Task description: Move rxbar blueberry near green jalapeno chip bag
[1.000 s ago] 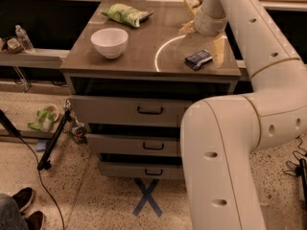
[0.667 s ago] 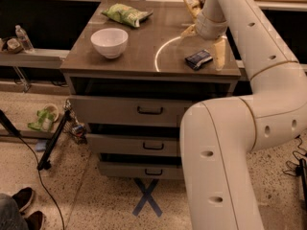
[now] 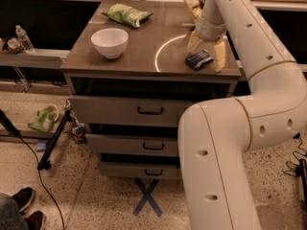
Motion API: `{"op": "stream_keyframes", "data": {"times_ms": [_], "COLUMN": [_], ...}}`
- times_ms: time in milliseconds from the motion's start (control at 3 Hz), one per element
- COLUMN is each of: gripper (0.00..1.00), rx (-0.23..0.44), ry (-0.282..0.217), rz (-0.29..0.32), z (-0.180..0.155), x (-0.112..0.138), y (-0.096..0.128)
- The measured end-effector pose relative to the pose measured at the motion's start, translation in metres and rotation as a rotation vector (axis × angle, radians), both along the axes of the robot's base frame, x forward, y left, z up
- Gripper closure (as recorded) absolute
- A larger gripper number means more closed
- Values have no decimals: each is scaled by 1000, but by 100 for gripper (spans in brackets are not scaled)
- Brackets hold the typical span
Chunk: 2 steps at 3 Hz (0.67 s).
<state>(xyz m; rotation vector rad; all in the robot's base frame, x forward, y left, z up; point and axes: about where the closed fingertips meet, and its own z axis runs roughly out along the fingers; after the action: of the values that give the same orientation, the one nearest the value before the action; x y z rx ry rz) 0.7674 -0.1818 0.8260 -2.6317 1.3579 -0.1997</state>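
Note:
The rxbar blueberry point(image 3: 198, 59), a small dark navy wrapper, lies on the brown cabinet top point(image 3: 144, 47) near its right front corner. My gripper point(image 3: 206, 50) hangs over it from behind, open. One pale finger point(image 3: 193, 41) is just behind-left of the bar and the other finger point(image 3: 219, 56) is to its right. The bar rests on the surface between them. The green jalapeno chip bag point(image 3: 127, 14) lies crumpled at the far left of the top, well away from the bar.
A white bowl point(image 3: 110, 41) stands on the left of the top. A tan chip bag point(image 3: 193, 4) lies behind my wrist. My big white arm point(image 3: 240, 128) fills the right side. Drawers sit below; a cable, a shoe and litter lie on the floor at left.
My gripper has dropped a little closer to the bar. The bar, the bowl and the green bag have not moved.

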Motion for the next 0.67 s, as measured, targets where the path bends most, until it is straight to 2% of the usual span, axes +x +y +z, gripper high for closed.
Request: {"op": "stream_keyframes", "data": {"times_ms": [333,667], "gripper": [39,52], "rx": [0,1], "ry": [0,0], "rz": [0,0], "z": [2,4], "x": [-1,-2], "y": [0,1]}}
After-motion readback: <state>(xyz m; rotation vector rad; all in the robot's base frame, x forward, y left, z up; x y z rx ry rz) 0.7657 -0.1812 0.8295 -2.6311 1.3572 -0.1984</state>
